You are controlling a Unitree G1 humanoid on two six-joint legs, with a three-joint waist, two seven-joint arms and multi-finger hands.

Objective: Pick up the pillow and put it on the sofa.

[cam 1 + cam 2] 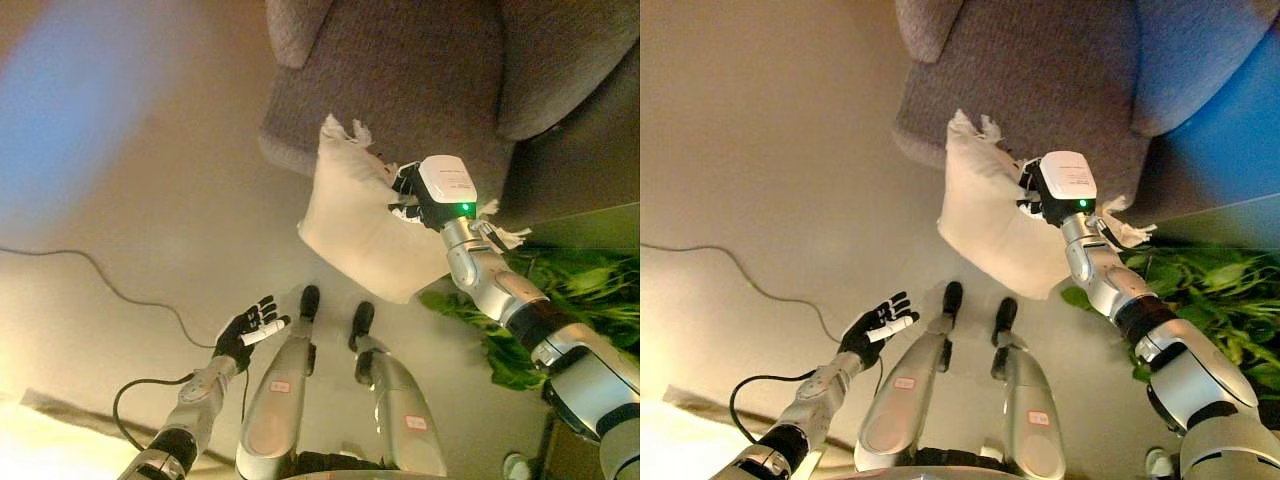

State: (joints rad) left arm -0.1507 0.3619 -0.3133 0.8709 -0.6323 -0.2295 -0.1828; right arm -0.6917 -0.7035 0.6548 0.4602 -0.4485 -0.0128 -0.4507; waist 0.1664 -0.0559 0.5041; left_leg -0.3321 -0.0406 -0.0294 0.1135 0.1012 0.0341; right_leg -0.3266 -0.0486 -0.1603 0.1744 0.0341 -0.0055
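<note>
A cream pillow (355,215) with tasselled corners hangs in the air in front of the grey sofa (400,80), its top corner over the seat's front edge. My right hand (408,195) grips the pillow's right side, fingers curled into the cloth. The pillow also shows in the right eye view (985,205), with the right hand (1032,192) on it. My left hand (248,330) is open and empty, low at the left over the floor, well apart from the pillow.
A green leafy plant (560,300) stands at the right, below the sofa's armrest and beside my right arm. Beige floor (150,200) spreads to the left of the sofa. A thin cable (100,275) lies on the floor at left.
</note>
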